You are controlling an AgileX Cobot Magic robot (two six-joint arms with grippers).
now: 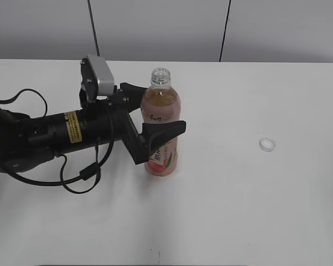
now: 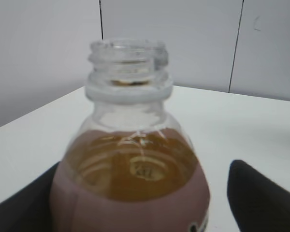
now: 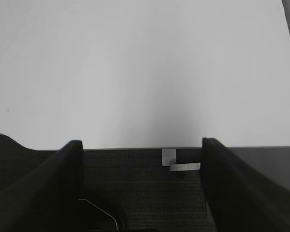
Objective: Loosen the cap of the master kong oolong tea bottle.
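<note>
The master kong oolong tea bottle (image 1: 162, 100) stands upright near the table's middle, its mouth open with no cap on it. It fills the left wrist view (image 2: 130, 169). The white cap (image 1: 267, 144) lies on the table well to the right of the bottle. My left gripper (image 1: 154, 113) is open around the bottle's body, one finger on each side. In the left wrist view (image 2: 142, 205) a gap shows between the bottle and the right finger. My right gripper (image 3: 140, 183) is open and empty above the table's front edge, and it is out of the exterior view.
The white table (image 1: 255, 210) has grey wall panels behind it. Dark floor and a piece of tape (image 3: 183, 166) show below the table edge in the right wrist view. The left arm's black cables (image 1: 77, 177) hang in loops above the table at the left.
</note>
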